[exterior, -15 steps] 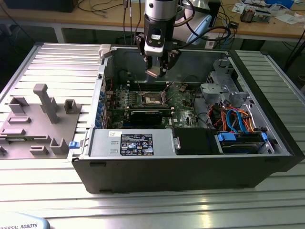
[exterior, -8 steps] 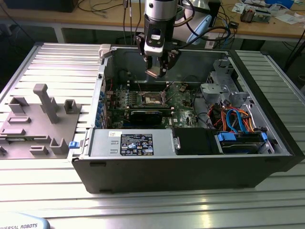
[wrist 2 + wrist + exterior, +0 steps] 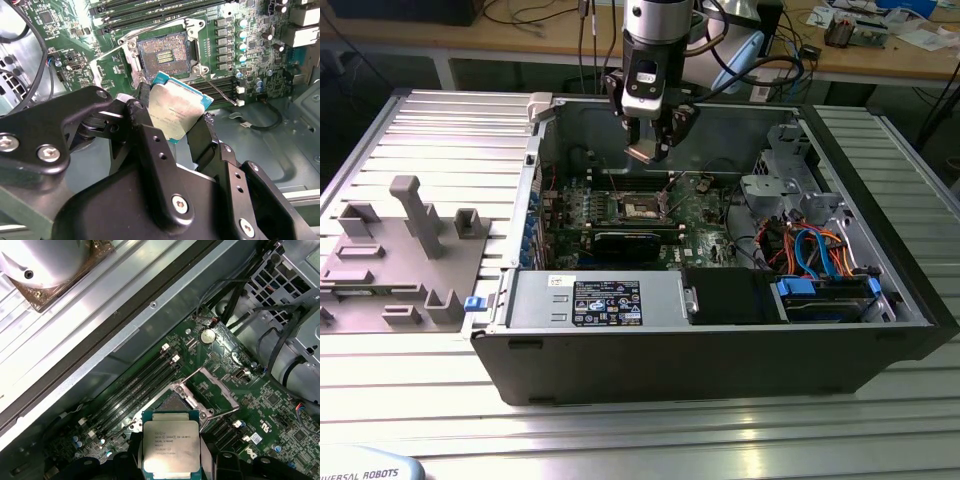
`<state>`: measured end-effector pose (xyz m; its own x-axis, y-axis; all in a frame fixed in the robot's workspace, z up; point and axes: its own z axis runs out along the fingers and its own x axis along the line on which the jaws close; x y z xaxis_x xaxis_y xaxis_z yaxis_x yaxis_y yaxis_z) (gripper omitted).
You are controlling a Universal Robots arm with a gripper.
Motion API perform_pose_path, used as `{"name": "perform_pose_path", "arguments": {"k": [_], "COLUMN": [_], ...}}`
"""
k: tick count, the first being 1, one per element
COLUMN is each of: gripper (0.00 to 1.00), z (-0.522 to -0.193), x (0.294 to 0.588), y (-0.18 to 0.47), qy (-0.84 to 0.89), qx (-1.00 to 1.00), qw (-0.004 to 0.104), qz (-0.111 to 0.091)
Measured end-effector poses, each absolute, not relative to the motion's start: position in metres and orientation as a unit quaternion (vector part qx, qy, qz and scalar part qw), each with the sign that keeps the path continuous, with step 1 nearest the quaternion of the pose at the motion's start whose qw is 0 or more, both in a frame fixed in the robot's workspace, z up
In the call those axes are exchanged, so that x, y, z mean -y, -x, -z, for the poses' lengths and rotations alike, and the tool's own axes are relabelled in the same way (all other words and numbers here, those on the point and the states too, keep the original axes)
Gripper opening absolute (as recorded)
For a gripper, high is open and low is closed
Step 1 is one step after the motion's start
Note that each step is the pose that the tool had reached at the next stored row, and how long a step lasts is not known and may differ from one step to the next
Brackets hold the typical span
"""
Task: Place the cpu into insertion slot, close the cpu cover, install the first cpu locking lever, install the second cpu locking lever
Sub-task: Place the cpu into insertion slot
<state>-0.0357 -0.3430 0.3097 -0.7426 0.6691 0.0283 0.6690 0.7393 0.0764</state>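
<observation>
While poised over the open computer case (image 3: 720, 350), clamped on the cpu (image 3: 642, 153) by two opposite edges: the pincer (image 3: 648, 148), well above the green board (image 3: 705, 215). In the second wrist view, black fingers (image 3: 202, 137) pressed against either side of the cpu (image 3: 177, 107), with its silvery top tilted and a teal rim along the edges. In the first wrist view, the same chip (image 3: 171, 450) seen flat-on, in front of the insertion slot (image 3: 170, 401) and hiding part of it. Chip and socket apart.

Near the middle of the board, the insertion slot (image 3: 642, 207), uncovered, with the tan contact field (image 3: 162, 55) bare inside its dark frame. At one edge of the socket, the cpu cover (image 3: 220, 386) swung up and standing open. From a corner of the socket, a thin wire lever (image 3: 217, 90) slanting outward. Just beside the socket, long memory slots (image 3: 140, 385).

Under it all, a slotted metal tabletop (image 3: 420, 130), with the case lying on its side across the middle and reaching toward the edge at the exterior view's right. Near the edge at the exterior view's left, a grey moulded fixture (image 3: 405, 250). Along the case's near wall, a power supply (image 3: 600, 300). Between that and the socket, a black graphics card (image 3: 625, 243). Toward the case's corner at the exterior view's right, orange and blue cables (image 3: 810, 245).
</observation>
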Motion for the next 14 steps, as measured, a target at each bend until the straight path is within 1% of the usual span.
{"name": "perform_pose_path", "arguments": {"k": [14], "gripper": [0.54], "z": [-0.3096], "x": [0.343], "y": [0.0357], "qy": [-0.368], "qx": [-0.929], "qw": [0.001], "qz": [-0.041]}}
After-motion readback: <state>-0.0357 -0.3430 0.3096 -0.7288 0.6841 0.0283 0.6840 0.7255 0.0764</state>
